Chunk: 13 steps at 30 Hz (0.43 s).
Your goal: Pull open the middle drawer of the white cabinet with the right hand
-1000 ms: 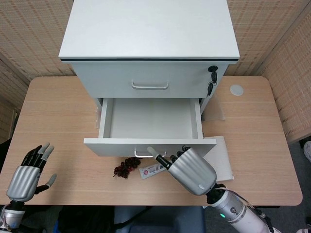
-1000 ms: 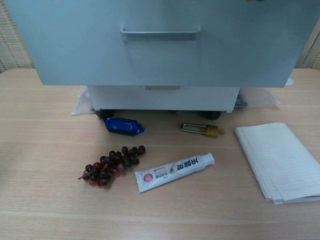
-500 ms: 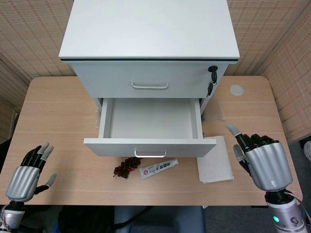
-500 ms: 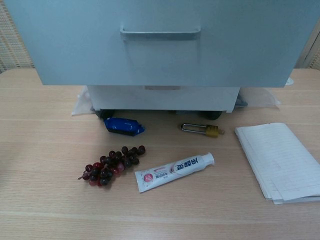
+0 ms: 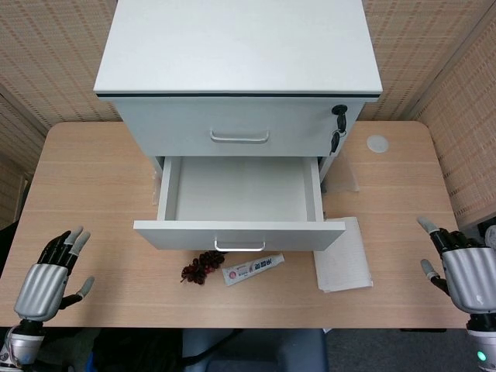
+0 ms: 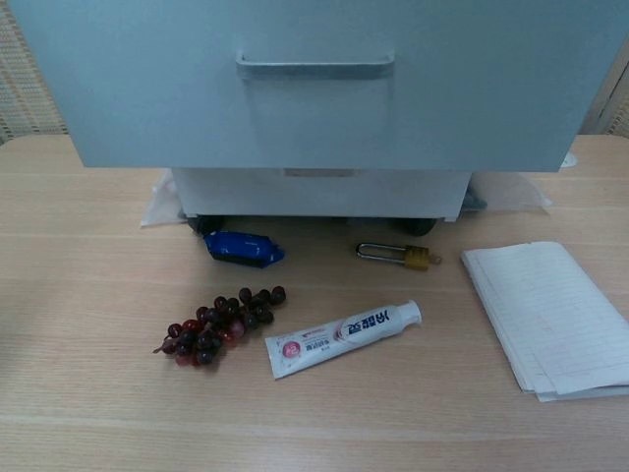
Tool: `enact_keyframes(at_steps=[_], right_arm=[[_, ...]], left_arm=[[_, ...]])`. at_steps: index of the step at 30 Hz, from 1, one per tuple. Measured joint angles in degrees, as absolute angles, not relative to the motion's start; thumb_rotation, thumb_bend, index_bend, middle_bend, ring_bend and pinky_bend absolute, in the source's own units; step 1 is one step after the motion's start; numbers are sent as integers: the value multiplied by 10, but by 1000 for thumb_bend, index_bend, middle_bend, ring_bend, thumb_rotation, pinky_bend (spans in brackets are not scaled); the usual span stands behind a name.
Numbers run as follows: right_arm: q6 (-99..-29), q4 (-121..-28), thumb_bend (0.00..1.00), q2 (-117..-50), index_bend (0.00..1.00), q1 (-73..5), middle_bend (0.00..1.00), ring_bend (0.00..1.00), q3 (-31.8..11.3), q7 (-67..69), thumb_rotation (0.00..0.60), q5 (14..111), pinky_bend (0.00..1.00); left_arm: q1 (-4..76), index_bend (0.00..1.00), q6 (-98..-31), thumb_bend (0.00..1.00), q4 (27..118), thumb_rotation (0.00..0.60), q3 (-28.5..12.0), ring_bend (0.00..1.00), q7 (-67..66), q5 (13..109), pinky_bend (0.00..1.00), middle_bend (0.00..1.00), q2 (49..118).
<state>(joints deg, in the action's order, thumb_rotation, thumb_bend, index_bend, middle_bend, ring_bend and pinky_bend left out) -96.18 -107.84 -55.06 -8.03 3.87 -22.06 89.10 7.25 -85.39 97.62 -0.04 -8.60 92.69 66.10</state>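
The white cabinet stands at the back of the table. Its middle drawer is pulled out, showing an empty white inside; the drawer front with its metal handle fills the top of the chest view. The top drawer is closed. My right hand hangs open at the table's front right corner, well clear of the drawer and holding nothing. At the front left edge my left hand is open with its fingers spread. Neither hand shows in the chest view.
Under the drawer front lie a dark grape bunch, a toothpaste tube, a blue wrapped candy and a brass padlock. A notepad lies at the right. Keys hang in the cabinet's lock, near a white disc.
My right hand has drawn away from the drawer handle, moving right and back to the table's front right corner. The drawer stays pulled out. The left hand has barely shifted.
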Motion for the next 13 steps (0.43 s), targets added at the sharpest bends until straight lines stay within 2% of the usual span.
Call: enact_keyframes(at_steps=[13], right_arm=[[-883,-1018,205,-577,193,-62,432,418,51,-132,600,890,639]], left_arm=[[72,25,-848,327,975,600,1,0,-92,919,104,0,668]])
